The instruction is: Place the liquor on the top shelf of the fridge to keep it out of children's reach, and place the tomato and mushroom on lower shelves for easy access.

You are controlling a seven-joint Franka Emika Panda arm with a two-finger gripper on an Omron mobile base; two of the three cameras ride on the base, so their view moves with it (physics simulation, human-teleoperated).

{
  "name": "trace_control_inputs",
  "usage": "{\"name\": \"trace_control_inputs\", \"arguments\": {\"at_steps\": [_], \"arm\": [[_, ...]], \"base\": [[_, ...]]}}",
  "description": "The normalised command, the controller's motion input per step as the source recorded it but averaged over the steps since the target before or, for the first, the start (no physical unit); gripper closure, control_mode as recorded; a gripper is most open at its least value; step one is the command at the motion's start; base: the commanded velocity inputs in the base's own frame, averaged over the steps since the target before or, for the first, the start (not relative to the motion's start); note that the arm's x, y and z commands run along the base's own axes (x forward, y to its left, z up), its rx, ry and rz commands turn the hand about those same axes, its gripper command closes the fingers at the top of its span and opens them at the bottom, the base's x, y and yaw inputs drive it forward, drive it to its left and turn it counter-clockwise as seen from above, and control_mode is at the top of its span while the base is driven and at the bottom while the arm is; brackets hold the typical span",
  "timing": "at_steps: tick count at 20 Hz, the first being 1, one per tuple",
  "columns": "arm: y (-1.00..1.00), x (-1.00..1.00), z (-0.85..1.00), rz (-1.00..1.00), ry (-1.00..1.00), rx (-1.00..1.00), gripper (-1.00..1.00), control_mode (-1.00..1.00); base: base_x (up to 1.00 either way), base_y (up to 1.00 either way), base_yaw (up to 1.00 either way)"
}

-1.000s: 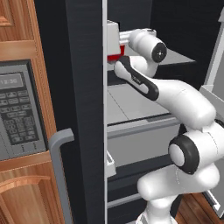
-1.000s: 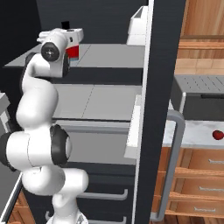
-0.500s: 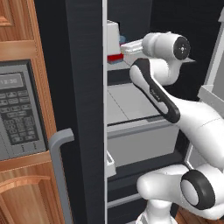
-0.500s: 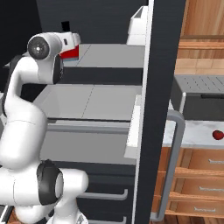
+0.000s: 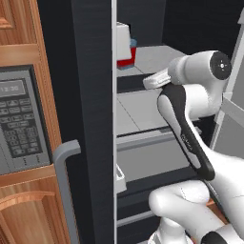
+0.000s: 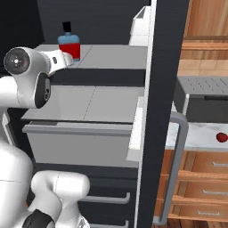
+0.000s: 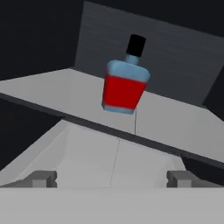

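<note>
The liquor [image 7: 124, 85] stands upright on the fridge's top shelf [image 7: 175, 118], free of any grip. From the right it shows near the shelf's left end [image 6: 70, 44], and from the left it peeks out behind a white door bin [image 5: 127, 53]. My gripper [image 7: 111, 179] is open and empty, drawn back in front of the shelf and a little below it, with its hand [image 6: 60, 59] well clear of the bottle. Beneath lies the wider lower shelf [image 6: 89, 104]. The tomato [image 6: 221, 137] rests on the counter to the right of the fridge. The mushroom is out of view.
The open fridge door's edge [image 6: 156, 111], with its grey bar handle [image 6: 176, 169], stands between the shelves and the counter. A grey countertop oven [image 6: 200, 100] sits above the tomato. A built-in microwave [image 5: 24, 119] is on the left.
The arm has pulled back and down from the top shelf, leaving the liquor standing there. The jaws have stayed open.
</note>
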Motion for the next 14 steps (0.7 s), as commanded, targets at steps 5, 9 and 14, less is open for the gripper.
{"name": "trace_control_inputs", "arguments": {"at_steps": [5, 9, 14], "arm": [[0.0, -0.42, -0.31, 0.0, 0.02, -0.03, -1.0, -1.0], [-0.23, -0.43, -0.28, 0.0, 0.0, 0.0, -1.0, -1.0], [-0.32, -0.45, -0.22, 0.0, 0.0, 0.0, -1.0, -1.0]], "base": [[0.0, 0.0, 0.0], [0.0, 0.0, 0.0], [0.0, 0.0, 0.0]]}}
